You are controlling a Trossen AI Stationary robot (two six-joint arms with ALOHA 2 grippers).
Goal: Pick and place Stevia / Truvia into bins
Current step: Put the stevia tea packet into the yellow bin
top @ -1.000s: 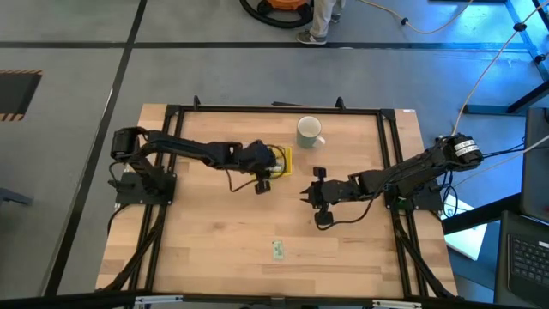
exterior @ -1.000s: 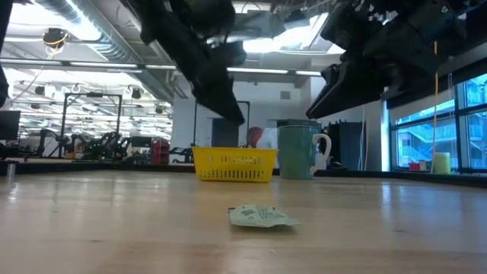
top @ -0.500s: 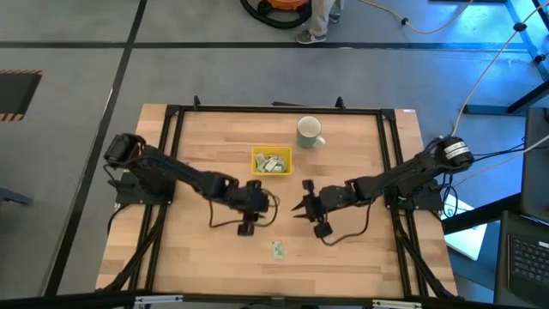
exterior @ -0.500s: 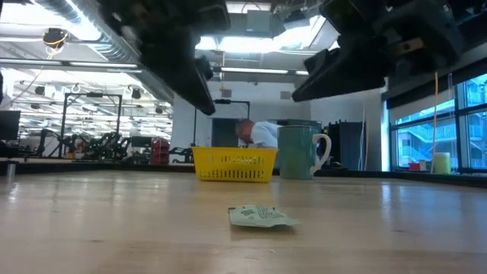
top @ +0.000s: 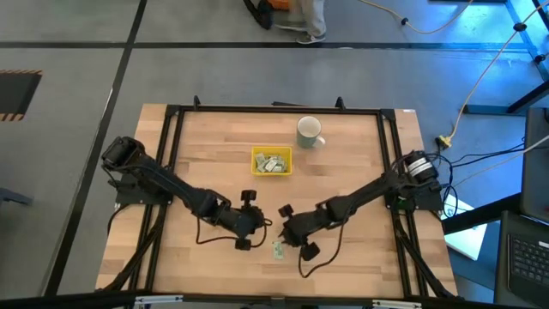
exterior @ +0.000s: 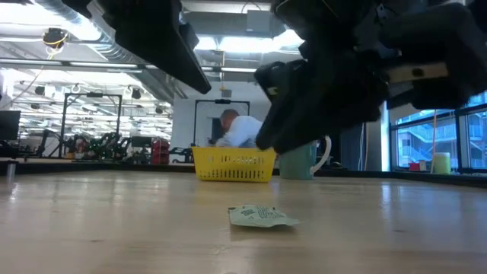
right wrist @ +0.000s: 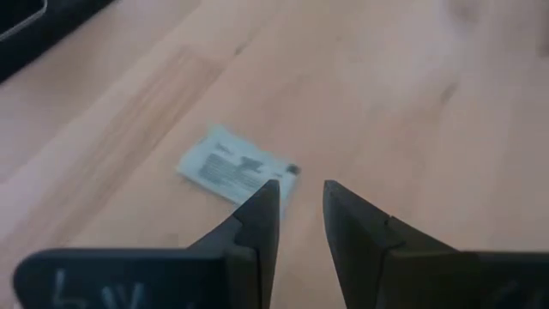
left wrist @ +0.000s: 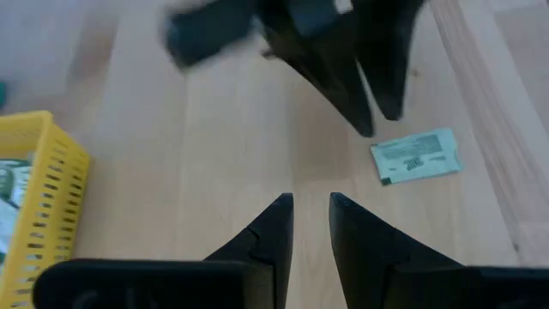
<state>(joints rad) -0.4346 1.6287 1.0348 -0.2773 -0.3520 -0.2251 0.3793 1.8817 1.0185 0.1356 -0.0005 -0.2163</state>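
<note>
Both arms have swung near: right gripper (top: 286, 230) spread over lone sachet (top: 279, 250); left gripper (top: 255, 221) spread, empty; tray (top: 271, 161) far.

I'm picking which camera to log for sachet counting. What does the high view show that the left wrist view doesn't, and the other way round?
Only the high view shows the whole teal mug, the whole table, both arm bases, and the yellow tray in full with sachets inside. Only the left wrist view shows the left gripper close up, fingers slightly apart and empty, and the print on the loose sachet. Both show that sachet on the wood, the tray, and the right gripper near the sachet.
</note>
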